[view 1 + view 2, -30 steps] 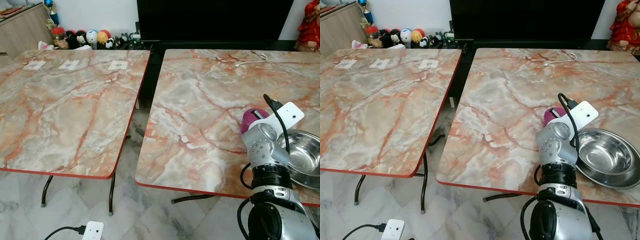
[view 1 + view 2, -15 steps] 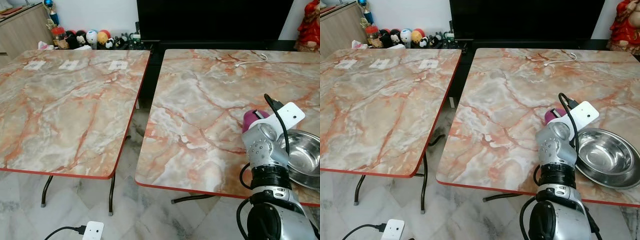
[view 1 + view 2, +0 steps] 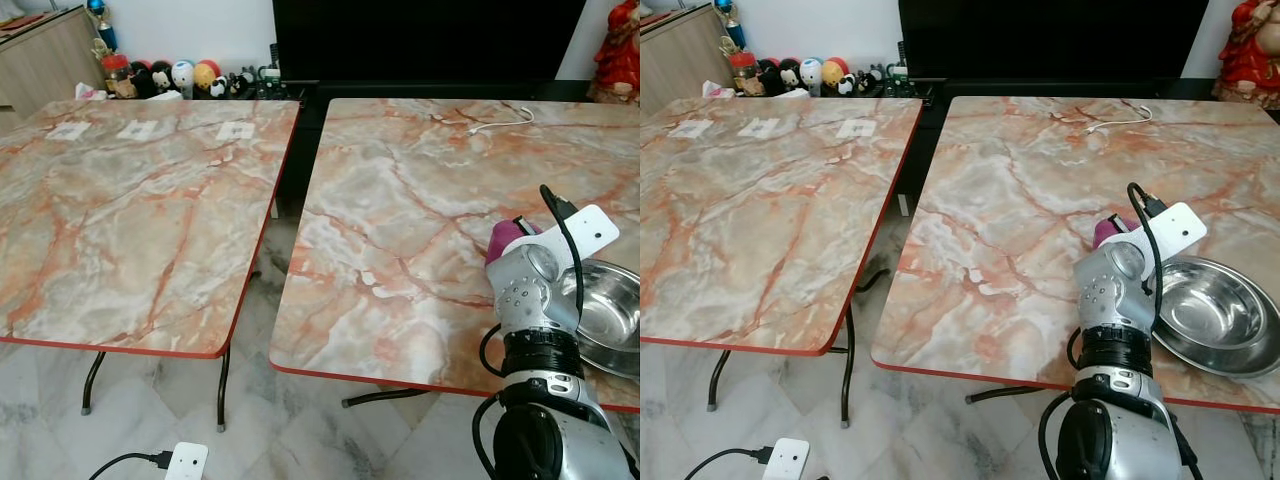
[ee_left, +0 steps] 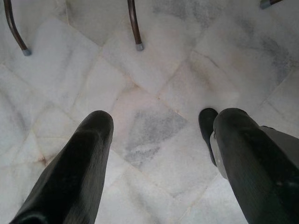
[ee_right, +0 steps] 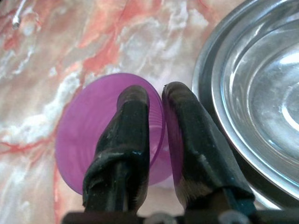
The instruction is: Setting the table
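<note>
Right wrist view: purple cup (image 5: 100, 135) on the marble top, its rim pinched between the two black fingers (image 5: 126, 140) of the right gripper (image 5: 156, 128), one finger inside the cup, one outside. Steel bowl (image 5: 252, 93) sits just beside the cup.

From the head views, the cup (image 3: 503, 238) rests on the right-hand table (image 3: 400, 220) near its front right area, mostly hidden behind the silver right wrist; bowl (image 3: 1208, 312) close to its right. Compared with a second ago, wrist and cup have shifted slightly to the right, nearer the bowl; less of the cup shows now.

White cable (image 3: 500, 121) lies at the far edge of the same table. Left-hand table (image 3: 130, 220) carries three white labels (image 3: 138, 129) near its far edge. Toy figures (image 3: 180, 78) line the wall behind. White camera mount of the left wrist above the floor.

Left gripper (image 4: 156, 135) hangs over the marble floor (image 4: 154, 70), fingers spread wide, holding nothing; table legs (image 4: 135, 28) ahead of it.
</note>
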Controlling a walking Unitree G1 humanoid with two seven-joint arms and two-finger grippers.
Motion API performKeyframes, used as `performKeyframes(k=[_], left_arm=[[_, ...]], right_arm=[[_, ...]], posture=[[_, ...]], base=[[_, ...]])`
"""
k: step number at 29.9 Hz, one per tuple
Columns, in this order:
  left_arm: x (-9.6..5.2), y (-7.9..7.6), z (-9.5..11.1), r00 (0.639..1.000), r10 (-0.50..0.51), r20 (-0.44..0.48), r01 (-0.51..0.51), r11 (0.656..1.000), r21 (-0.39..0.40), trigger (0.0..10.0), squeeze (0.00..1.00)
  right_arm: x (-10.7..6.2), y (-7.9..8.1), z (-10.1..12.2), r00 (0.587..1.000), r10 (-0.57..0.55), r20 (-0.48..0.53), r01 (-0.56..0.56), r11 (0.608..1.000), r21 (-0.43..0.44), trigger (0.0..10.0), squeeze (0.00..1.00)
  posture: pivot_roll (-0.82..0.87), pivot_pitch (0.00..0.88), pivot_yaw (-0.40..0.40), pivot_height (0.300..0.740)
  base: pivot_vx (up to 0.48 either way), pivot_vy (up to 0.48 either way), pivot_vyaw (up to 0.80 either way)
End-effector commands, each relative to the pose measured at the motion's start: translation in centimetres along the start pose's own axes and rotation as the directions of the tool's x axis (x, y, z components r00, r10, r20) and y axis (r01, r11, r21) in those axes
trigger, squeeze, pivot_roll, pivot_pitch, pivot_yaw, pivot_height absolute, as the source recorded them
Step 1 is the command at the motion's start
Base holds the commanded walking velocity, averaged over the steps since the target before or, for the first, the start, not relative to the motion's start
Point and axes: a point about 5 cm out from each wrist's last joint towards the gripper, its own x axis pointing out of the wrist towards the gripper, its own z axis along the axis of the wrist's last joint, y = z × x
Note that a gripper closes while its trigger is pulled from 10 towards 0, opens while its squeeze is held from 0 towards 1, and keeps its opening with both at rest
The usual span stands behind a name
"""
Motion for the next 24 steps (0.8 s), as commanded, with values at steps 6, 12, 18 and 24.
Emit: performKeyframes(k=[6, 12, 18, 24], left_arm=[[-0.1, 0.3, -0.3, 1.0, 0.01, -0.012, -0.01, 1.0, 0.007, 10.0, 0.0], [-0.1, 0.3, -0.3, 1.0, 0.01, -0.012, -0.01, 1.0, 0.0, 10.0, 0.0], [-0.1, 0.1, -0.4, 1.0, 0.004, -0.012, -0.004, 1.0, -0.002, 10.0, 0.0], [-0.1, 0.1, -0.5, 1.0, 0.006, -0.017, -0.006, 1.0, -0.003, 10.0, 0.0]], right_arm=[[-0.4, 1.1, 1.2, 0.998, 0.052, 0.046, -0.054, 0.998, 0.04, 10.0, 0.0], [-1.0, 0.8, 1.9, 0.979, 0.097, 0.181, -0.083, 0.993, -0.083, 10.0, 0.0], [-1.0, -0.2, 1.6, 0.976, 0.084, 0.202, -0.058, 0.99, -0.13, 10.0, 0.0], [-2.8, 1.3, 1.0, 0.875, 0.406, 0.262, -0.341, 0.903, -0.261, 10.0, 0.0]], posture=[[-0.08, 0.032, 0.037, 0.732], [-0.09, 0.037, 0.035, 0.732], [-0.09, 0.035, 0.033, 0.732], [-0.1, 0.042, 0.032, 0.732]], base=[[0.0, 0.0, 0.0], [0.0, 0.0, 0.0], [0.0, 0.0, 0.0], [0.0, 0.0, 0.0]])
